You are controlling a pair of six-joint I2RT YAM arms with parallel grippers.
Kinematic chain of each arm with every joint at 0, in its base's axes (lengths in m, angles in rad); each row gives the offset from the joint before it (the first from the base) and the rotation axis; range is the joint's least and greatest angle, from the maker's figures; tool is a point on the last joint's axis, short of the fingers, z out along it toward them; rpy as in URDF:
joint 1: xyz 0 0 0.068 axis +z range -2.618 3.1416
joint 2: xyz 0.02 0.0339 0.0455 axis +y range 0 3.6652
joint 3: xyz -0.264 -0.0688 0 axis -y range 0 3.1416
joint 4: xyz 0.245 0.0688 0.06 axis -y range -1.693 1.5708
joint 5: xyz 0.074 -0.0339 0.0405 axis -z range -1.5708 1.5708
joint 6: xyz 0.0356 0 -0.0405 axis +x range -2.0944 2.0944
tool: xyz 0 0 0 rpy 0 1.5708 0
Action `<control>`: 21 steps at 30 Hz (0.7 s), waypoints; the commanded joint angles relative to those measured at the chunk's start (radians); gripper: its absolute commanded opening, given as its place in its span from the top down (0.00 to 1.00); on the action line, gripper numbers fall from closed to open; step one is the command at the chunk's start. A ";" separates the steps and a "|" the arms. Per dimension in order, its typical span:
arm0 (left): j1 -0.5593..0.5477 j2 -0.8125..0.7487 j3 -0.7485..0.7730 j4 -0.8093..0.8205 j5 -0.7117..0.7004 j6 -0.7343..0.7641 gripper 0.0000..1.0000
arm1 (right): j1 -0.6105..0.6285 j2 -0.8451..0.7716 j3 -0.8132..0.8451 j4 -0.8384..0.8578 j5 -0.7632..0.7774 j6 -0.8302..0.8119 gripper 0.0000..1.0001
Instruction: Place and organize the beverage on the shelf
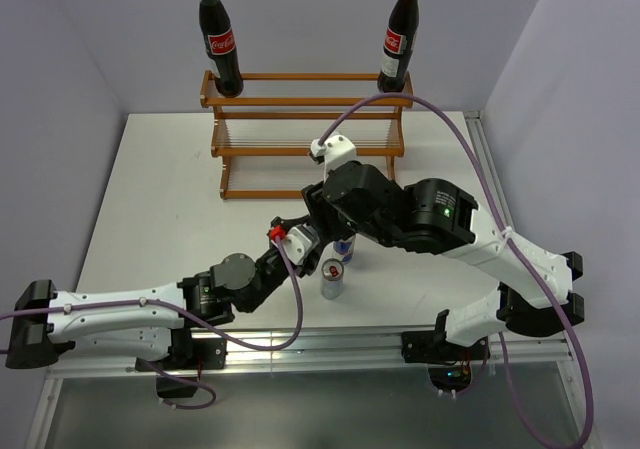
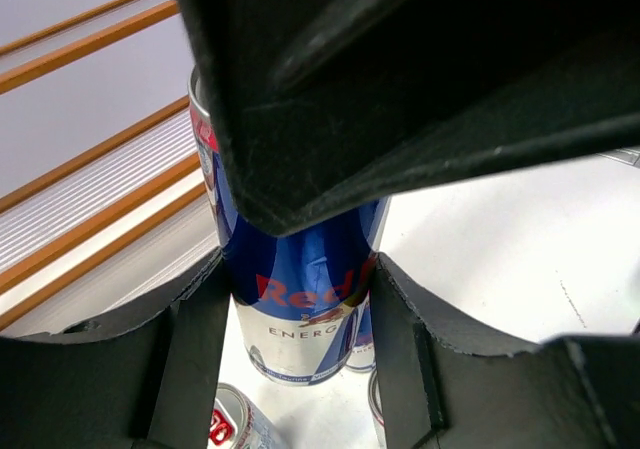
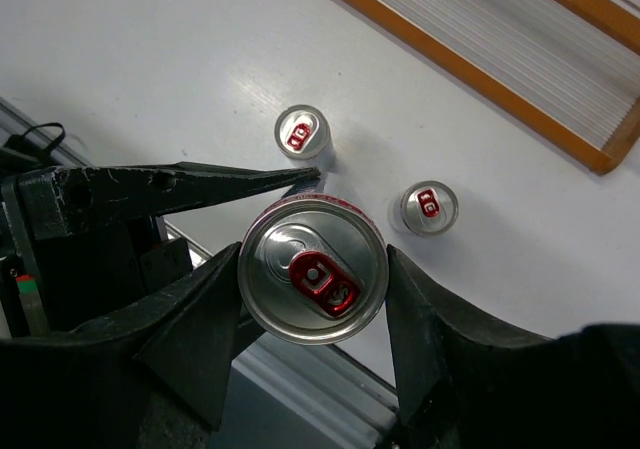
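Two cola bottles [image 1: 222, 49] [image 1: 397, 44] stand on the top tier of the wooden shelf [image 1: 300, 152], one at each end. A blue-and-silver can [image 3: 313, 269] is upright between the jaws of my right gripper [image 3: 313, 254], which grips it at the rim from above. My left gripper [image 2: 300, 264] closes on the same can [image 2: 295, 299] at its body from the side. Three more cans [image 3: 302, 132] [image 3: 428, 207] stand on the table below. One of the table cans shows beside the grippers in the top view [image 1: 332, 281].
My right arm [image 1: 440, 219] crosses over the table's middle and hides the held can from above. The shelf's lower tiers [image 2: 90, 199] are just beyond the cans. Purple cables [image 1: 470, 139] arc over the right side. A metal rail [image 1: 330, 344] runs along the near edge.
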 commanded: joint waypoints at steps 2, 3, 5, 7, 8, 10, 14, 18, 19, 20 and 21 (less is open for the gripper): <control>0.001 -0.075 0.028 0.118 -0.003 -0.065 1.00 | 0.016 -0.051 -0.045 0.138 -0.118 -0.035 0.48; 0.001 -0.085 0.030 0.118 -0.005 -0.065 1.00 | 0.014 -0.050 -0.046 0.135 -0.110 -0.032 0.45; 0.001 -0.094 0.030 0.121 -0.011 -0.062 1.00 | 0.011 -0.053 -0.048 0.128 -0.090 -0.026 0.32; 0.001 -0.105 0.025 0.126 -0.017 -0.059 1.00 | 0.008 -0.071 -0.057 0.140 -0.076 -0.020 0.26; 0.002 -0.106 0.022 0.132 -0.020 -0.058 1.00 | 0.007 -0.079 -0.064 0.163 -0.078 -0.021 0.26; 0.002 -0.112 0.016 0.141 -0.031 -0.054 1.00 | 0.002 -0.105 -0.083 0.187 -0.094 -0.028 0.25; 0.005 -0.109 0.014 0.166 -0.081 -0.053 1.00 | -0.021 -0.139 -0.094 0.206 -0.058 -0.012 0.11; 0.047 -0.089 0.048 0.129 -0.098 -0.082 1.00 | -0.033 -0.243 -0.144 0.270 -0.056 -0.017 0.00; 0.060 -0.091 0.051 0.126 -0.095 -0.097 1.00 | -0.035 -0.264 -0.166 0.282 -0.082 -0.017 0.00; 0.074 -0.092 0.053 0.124 -0.090 -0.102 1.00 | -0.038 -0.286 -0.176 0.304 -0.096 -0.020 0.00; 0.096 -0.103 0.051 0.126 -0.078 -0.105 1.00 | -0.047 -0.330 -0.186 0.312 -0.102 -0.021 0.00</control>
